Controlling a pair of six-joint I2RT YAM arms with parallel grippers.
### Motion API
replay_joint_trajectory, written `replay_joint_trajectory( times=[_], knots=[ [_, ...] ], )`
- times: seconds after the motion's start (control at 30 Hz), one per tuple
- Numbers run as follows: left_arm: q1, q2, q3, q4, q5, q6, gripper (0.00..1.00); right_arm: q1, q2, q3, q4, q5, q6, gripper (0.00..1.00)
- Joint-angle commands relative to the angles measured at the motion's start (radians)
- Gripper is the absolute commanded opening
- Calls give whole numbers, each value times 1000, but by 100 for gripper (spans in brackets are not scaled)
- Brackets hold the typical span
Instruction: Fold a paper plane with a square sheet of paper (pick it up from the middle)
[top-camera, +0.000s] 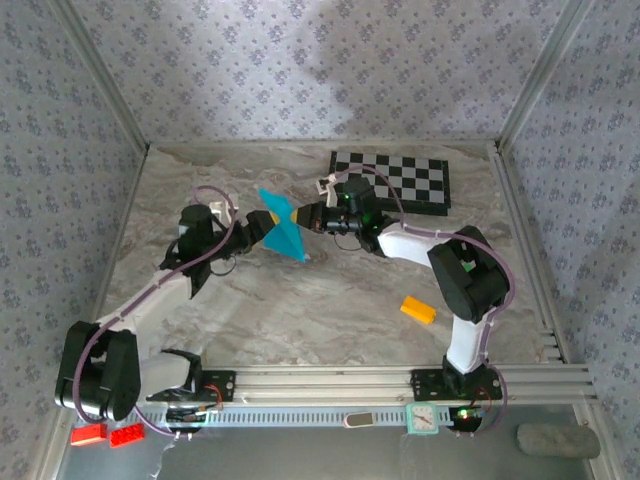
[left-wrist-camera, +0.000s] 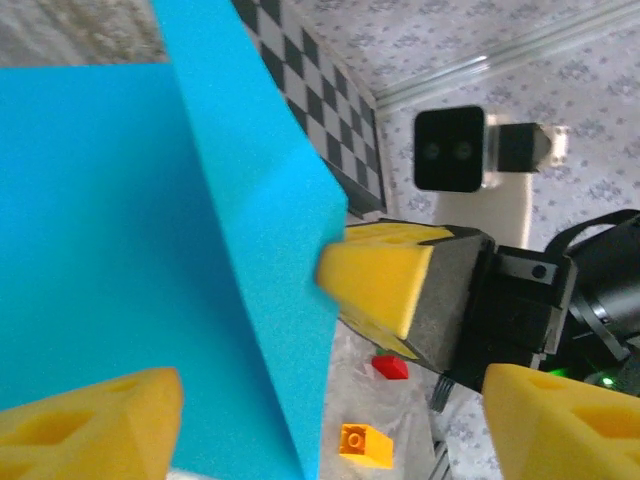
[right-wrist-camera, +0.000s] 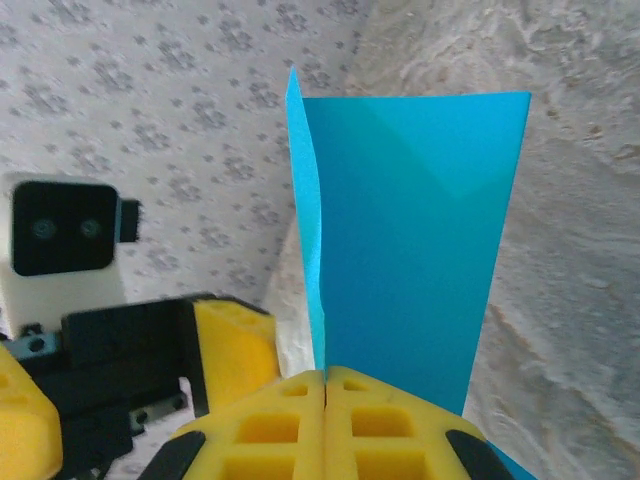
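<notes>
Marbled tabletop (top-camera: 300, 310) lay between grey patterned walls, with a chessboard (top-camera: 392, 180) flat at its far right side. Just left of the chessboard's near-left corner, the square sheet of paper (top-camera: 283, 228) was held up above the table, already folded narrower, with creases showing across its cyan face. The right gripper (top-camera: 312, 218) sat between the chessboard and the sheet, its yellow fingers (right-wrist-camera: 300, 420) pressed together on the sheet's edge. The left gripper (top-camera: 262, 228) reached in from the side of the sheet away from the chessboard. Its jaws stood well apart, with the sheet between them, and whether either finger (left-wrist-camera: 90, 420) touched the paper could not be told. A yellow-orange block (top-camera: 418, 310) lay on the table well nearer the arm bases than the chessboard.
</notes>
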Motion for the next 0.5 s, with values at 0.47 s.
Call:
replay_joint_trajectory(
  times=[0.47],
  knots=[
    [-66, 25, -25, 176, -65, -120, 62, 24, -54, -53, 308, -11, 287, 6]
  ],
)
